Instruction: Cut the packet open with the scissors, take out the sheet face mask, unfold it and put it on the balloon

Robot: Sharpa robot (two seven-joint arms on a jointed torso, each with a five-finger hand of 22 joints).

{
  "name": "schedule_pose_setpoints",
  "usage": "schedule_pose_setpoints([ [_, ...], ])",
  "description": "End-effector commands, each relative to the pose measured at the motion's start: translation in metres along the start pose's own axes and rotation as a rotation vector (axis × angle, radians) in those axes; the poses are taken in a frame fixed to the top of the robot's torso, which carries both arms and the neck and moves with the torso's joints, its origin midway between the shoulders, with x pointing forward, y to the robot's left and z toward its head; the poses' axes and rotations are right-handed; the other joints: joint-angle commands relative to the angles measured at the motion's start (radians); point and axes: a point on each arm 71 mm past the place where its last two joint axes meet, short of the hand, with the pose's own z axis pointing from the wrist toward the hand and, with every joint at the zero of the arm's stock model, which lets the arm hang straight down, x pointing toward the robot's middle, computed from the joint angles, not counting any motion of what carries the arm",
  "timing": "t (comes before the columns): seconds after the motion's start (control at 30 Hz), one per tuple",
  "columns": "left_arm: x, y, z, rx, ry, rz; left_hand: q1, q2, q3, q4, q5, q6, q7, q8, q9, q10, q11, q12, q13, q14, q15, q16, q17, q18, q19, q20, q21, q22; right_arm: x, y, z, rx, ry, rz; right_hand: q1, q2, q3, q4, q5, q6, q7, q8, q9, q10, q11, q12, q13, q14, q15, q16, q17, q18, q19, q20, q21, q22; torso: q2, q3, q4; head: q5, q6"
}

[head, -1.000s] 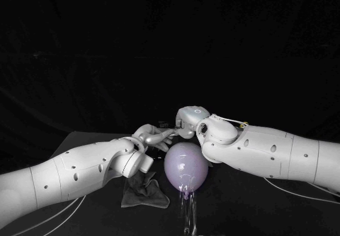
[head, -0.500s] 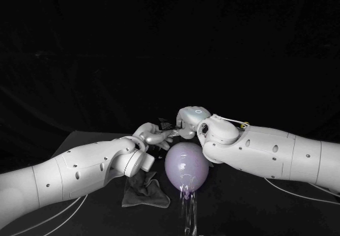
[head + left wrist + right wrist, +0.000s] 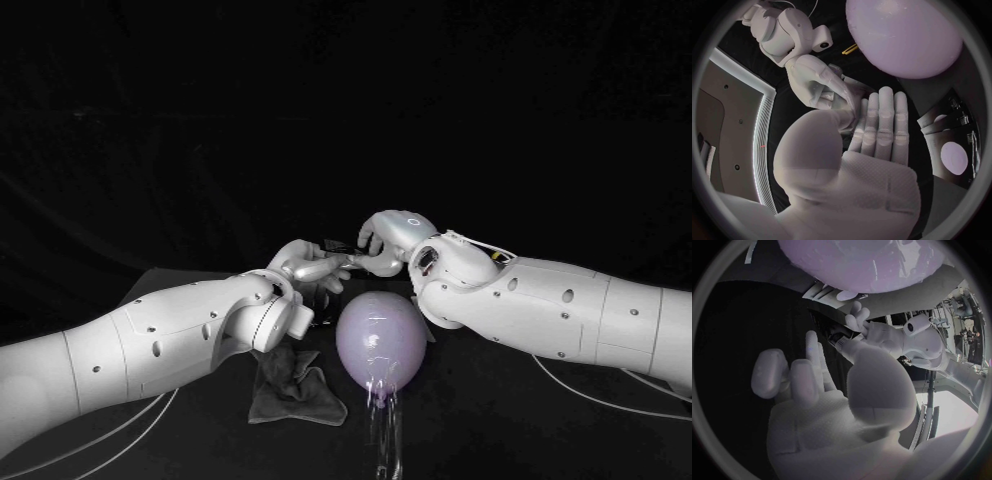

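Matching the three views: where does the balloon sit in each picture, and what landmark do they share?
Head view: the balloon lies low at the centre, between the two wrists, nearer the camera than the hands.
Left wrist view: the balloon bulges at the circle's rim, beyond the left hand.
Right wrist view: the balloon is at the rim, beyond the right hand.
Shared landmark: the left hand.

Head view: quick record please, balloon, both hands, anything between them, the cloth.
balloon: purple, no mask on it
left hand: raised behind balloon, grip unclear
right hand: facing it, fingers apart, holds nothing
dark item: small, between the hands, unidentifiable
grey cloth: crumpled beside balloon, untouched
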Motion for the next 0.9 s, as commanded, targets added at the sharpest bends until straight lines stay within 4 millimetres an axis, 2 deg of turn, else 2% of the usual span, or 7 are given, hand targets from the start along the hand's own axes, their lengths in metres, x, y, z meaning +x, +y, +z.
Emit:
schedule_pose_setpoints([
  [0.03, -0.003, -0.006, 0.003, 0.002, 0.019, 0.001, -0.022, -0.001, 0.028, -0.021, -0.002, 0.012, -0.005, 0.009, 0.003, 0.034, -0.021, -0.005, 0.002, 0.009, -0.003, 0.007, 0.004, 0.011, -0.009, -0.002, 0.008, 0.003, -0.009, 0.001, -0.002, -0.075, -0.106, 0.093, 0.011, -0.01, -0.005, -0.002, -0.002, -0.006, 0.0, -0.007, -0.004, -0.001, 0.002, -0.001, 0.003, 0.0, 0.005, -0.002, 0.003, 0.009, -0.002, 0.004, -0.002, 0.144, 0.0, 0.0014, 0.0005, 0.003, 0.002],
  [0.47, -0.011, -0.016, 0.017, -0.037, 0.011, 0.031, -0.091, -0.004, 0.051, -0.053, -0.001, 0.036, -0.02, 0.026, 0.01, 0.069, -0.035, -0.008, 0.004, 0.033, -0.016, 0.017, 0.016, 0.014, -0.003, -0.003, 0.025, 0.009, -0.024, -0.001, -0.024, -0.224, -0.154, 0.171, 0.022, -0.02, -0.036, -0.003, 0.011, 0.006, -0.002, -0.031, -0.02, 0.015, -0.001, 0.027, 0.026, -0.015, 0.005, -0.009, -0.014, 0.021, -0.022, 0.016, -0.042, 0.135, 0.001, 0.0008, -0.001, 0.015, 0.009],
  [0.7, -0.014, -0.016, 0.021, -0.058, 0.002, 0.038, -0.113, -0.003, 0.067, -0.078, 0.003, 0.045, -0.026, 0.031, 0.011, 0.083, -0.04, -0.011, 0.004, 0.044, -0.021, 0.018, 0.021, 0.015, 0.003, -0.008, 0.035, 0.013, -0.034, 0.002, -0.04, -0.332, -0.203, 0.177, 0.1, 0.012, -0.028, -0.049, 0.017, 0.074, -0.036, -0.026, -0.027, 0.103, -0.039, 0.15, 0.118, 0.004, -0.028, 0.017, 0.038, 0.012, 0.012, -0.002, 0.02, 0.156, 0.0, 0.0009, -0.0001, 0.022, 0.01],
  [0.73, -0.015, -0.016, 0.022, -0.061, 0.002, 0.039, -0.113, -0.003, 0.067, -0.078, 0.003, 0.045, -0.026, 0.031, 0.011, 0.083, -0.04, -0.011, 0.004, 0.044, -0.021, 0.018, 0.021, 0.015, 0.003, -0.008, 0.035, 0.013, -0.036, 0.003, -0.043, -0.352, -0.218, 0.175, 0.136, 0.032, -0.015, -0.073, 0.014, 0.104, -0.049, -0.019, -0.029, 0.125, -0.049, 0.214, 0.173, 0.036, -0.041, 0.057, 0.132, 0.001, 0.041, -0.013, 0.075, 0.172, 0.0, 0.0013, 0.0001, 0.023, 0.01],
  [0.8, -0.015, -0.016, 0.023, -0.067, 0.002, 0.041, -0.121, -0.002, 0.072, -0.085, 0.004, 0.048, -0.027, 0.032, 0.011, 0.087, -0.041, -0.012, 0.004, 0.047, -0.022, 0.018, 0.022, 0.015, 0.005, -0.009, 0.038, 0.014, -0.039, 0.005, -0.048, -0.383, -0.238, 0.168, 0.15, 0.049, -0.006, -0.086, 0.017, 0.122, -0.057, -0.021, -0.035, 0.133, -0.055, 0.358, 0.311, 0.061, -0.047, 0.09, 0.211, -0.008, 0.064, -0.022, 0.118, 0.184, 0.0, 0.0017, 0.0001, 0.024, 0.009],
  [0.87, -0.016, -0.015, 0.024, -0.072, 0.0, 0.042, -0.124, -0.002, 0.074, -0.088, 0.005, 0.049, -0.027, 0.033, 0.011, 0.089, -0.042, -0.012, 0.004, 0.049, -0.023, 0.018, 0.023, 0.015, 0.005, -0.01, 0.04, 0.015, -0.04, 0.007, -0.053, -0.409, -0.244, 0.152, 0.16, 0.072, 0.004, -0.102, 0.038, 0.147, -0.069, -0.019, -0.038, 0.188, -0.06, 0.852, 0.782, 0.106, -0.052, 0.161, 0.401, -0.022, 0.098, -0.031, 0.186, 0.202, 0.001, 0.0019, 0.0008, 0.024, 0.009],
  [0.9, -0.016, -0.015, 0.025, -0.075, 0.0, 0.043, -0.126, -0.002, 0.075, -0.09, 0.005, 0.049, -0.027, 0.033, 0.011, 0.09, -0.042, -0.013, 0.004, 0.049, -0.023, 0.018, 0.023, 0.015, 0.005, -0.01, 0.04, 0.015, -0.04, 0.008, -0.055, -0.416, -0.237, 0.141, 0.159, 0.09, 0.019, -0.117, 0.039, 0.157, -0.064, -0.02, -0.04, 0.198, -0.052, 1.119, 1.044, 0.123, -0.045, 0.191, 0.492, -0.027, 0.111, -0.035, 0.215, 0.209, 0.001, 0.0019, 0.0004, 0.025, 0.008],
])
